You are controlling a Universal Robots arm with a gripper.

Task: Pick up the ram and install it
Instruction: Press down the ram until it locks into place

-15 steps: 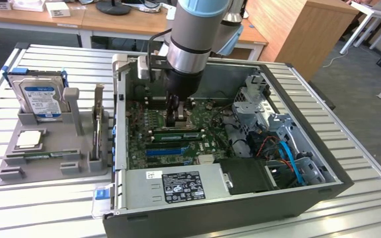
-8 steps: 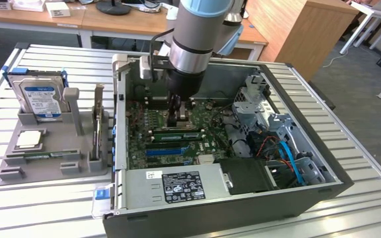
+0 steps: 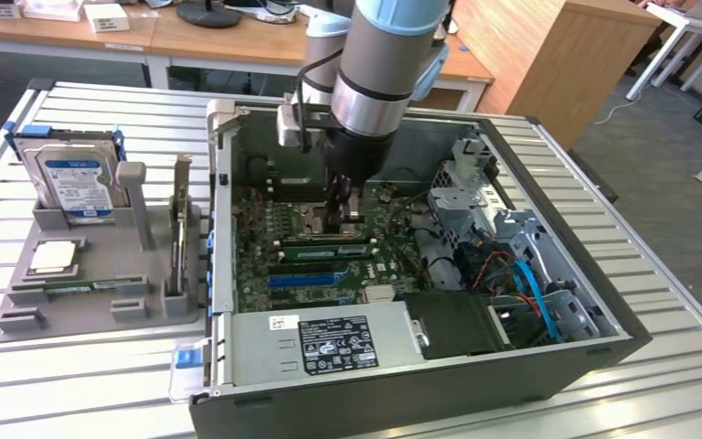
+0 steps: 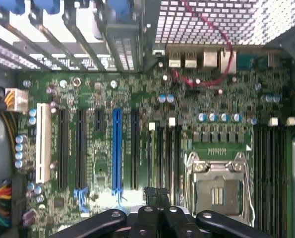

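Gripper: the black gripper [image 4: 157, 196] sits closest in the wrist view. Its jaws are pressed together with nothing between them.
Gripper position: in the exterior view the gripper [image 3: 348, 215] reaches down into the open computer case [image 3: 595, 315], low over the motherboard [image 3: 388, 247] and beside the processor socket [image 3: 324, 218].
Ram: the ram [image 3: 326, 245] looks like a green stick with pale labels, standing on edge in a slot next to the socket on the side towards the blue slot [image 3: 314, 277]. It is just below the jaws; I cannot tell whether they touch it.
Board from the wrist: the socket [image 4: 217, 191] is open and empty. A row of dark memory slots [image 4: 164, 153] lies between it and the blue slot [image 4: 117, 148].
Power supply: a silver box with a black label [image 3: 339, 343] at the near end of the case.
Tray: a grey holder [image 3: 15, 302] stands on the slatted worktop [image 3: 70, 384], at the exterior view's left of the case.
Tray contents: an upright hard drive [image 3: 77, 183], a square silver chip [image 3: 55, 258], and a thin green strip [image 3: 80, 287] too small to identify.
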